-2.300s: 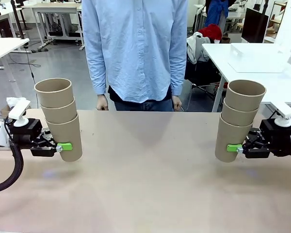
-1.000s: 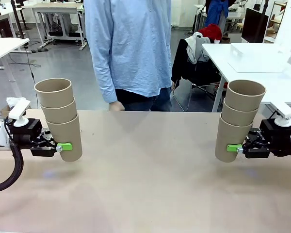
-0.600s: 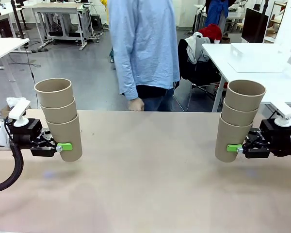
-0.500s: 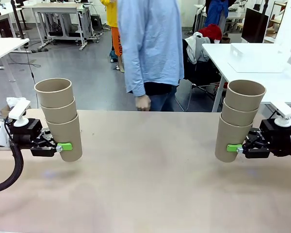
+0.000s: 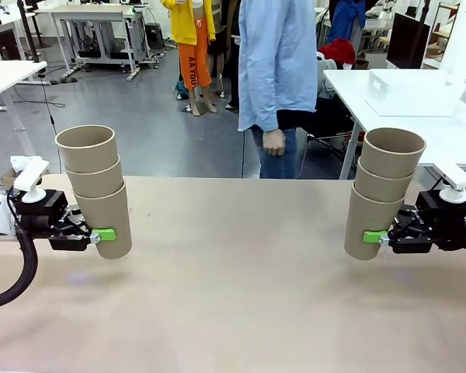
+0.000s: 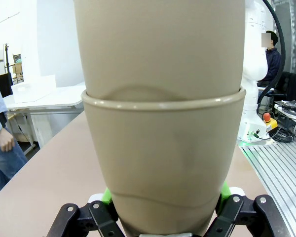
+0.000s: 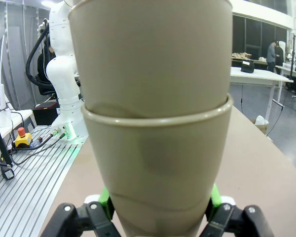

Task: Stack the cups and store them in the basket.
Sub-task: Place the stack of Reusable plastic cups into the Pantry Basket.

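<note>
At the left edge of the broad light-brown table [image 5: 233,295], my left gripper [image 5: 110,236], black with green pads [image 5: 103,234], reaches in level and low over the tabletop. It is clamped on the bottom cup of the left stack [image 5: 93,183] of three plain tan-brown tapered paper cups with rolled rims. The cups are nested mouths up, and the stack leans a little outward, its top toward the table's left edge. Its base seems to hang just above the tabletop, though I cannot tell that for certain. In my left wrist view the lowest cup sits squeezed between the two pads, the next cup seated in its rim. The middle of the table is bare brown surface. Beyond the table's far edge, a little right of centre, a person in a light blue shirt [image 5: 278,62] stands side-on, one hand [image 5: 274,142] hanging down just above the far edge. At the table's right edge the right stack [image 5: 384,186] of three more tan-brown paper cups mirrors the first: nested, mouths up, tilted with its top toward the right edge. My right gripper [image 5: 365,237] reaches in level from that side and is closed tight on the lowest cup near its base, a green pad pressed on each side in my right wrist view. Past the table's far right corner, a white rectangular bin [image 5: 410,92] sits on a separate white desk [image 5: 450,136], well apart from both stacks.
</note>
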